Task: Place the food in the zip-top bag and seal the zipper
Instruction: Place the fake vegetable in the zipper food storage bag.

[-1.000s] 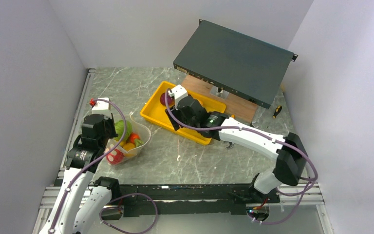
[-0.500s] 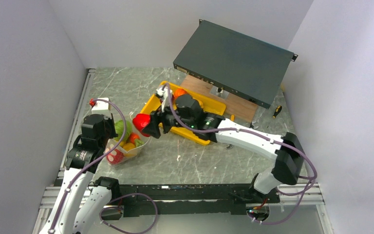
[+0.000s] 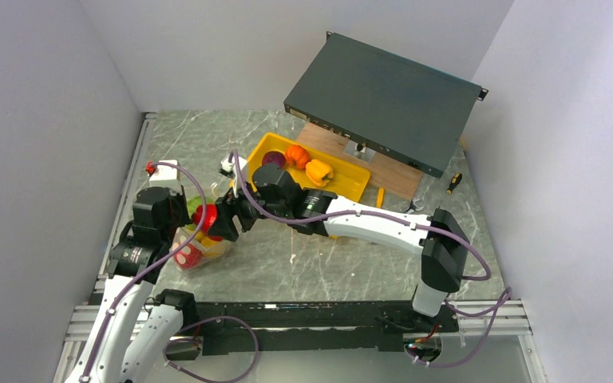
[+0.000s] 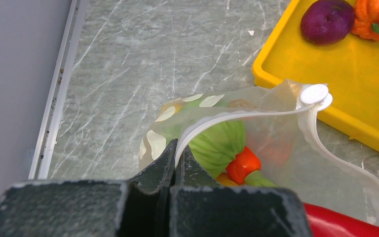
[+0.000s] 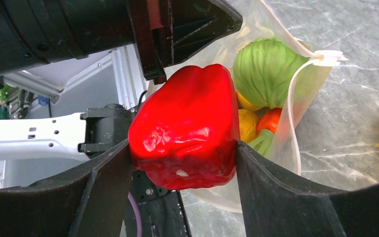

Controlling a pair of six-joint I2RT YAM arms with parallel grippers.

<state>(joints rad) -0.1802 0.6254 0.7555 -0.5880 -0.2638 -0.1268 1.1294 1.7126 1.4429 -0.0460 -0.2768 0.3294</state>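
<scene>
My right claw (image 5: 182, 163) is clamped on the red pepper (image 5: 185, 123), one finger against each flank, and the pepper fills the middle of the right wrist view. Behind it, toward the upper right of that frame, the zip-top bag (image 5: 308, 94) lies with its mouth spread, the green round piece (image 5: 266, 69) already inside. In the overhead view the pepper hangs left of centre, right at the bag's mouth. My left claw (image 4: 175, 155) is pinched closed on the near rim of the bag at the bottom centre of the left wrist view. From that pinch the zipper strip (image 4: 237, 116) arcs right to the white slider (image 4: 316, 94), then drops toward the lower right corner. A small orange-red piece (image 4: 244, 164) sits below the green one in the bag. In the upper right, the yellow tray (image 4: 296, 69) rests on the marble table (image 4: 143, 49), holding the purple round piece (image 4: 327, 20) and the orange pumpkin (image 4: 377, 17). The overhead view adds a yellow pepper (image 3: 319, 171) beside them.
</scene>
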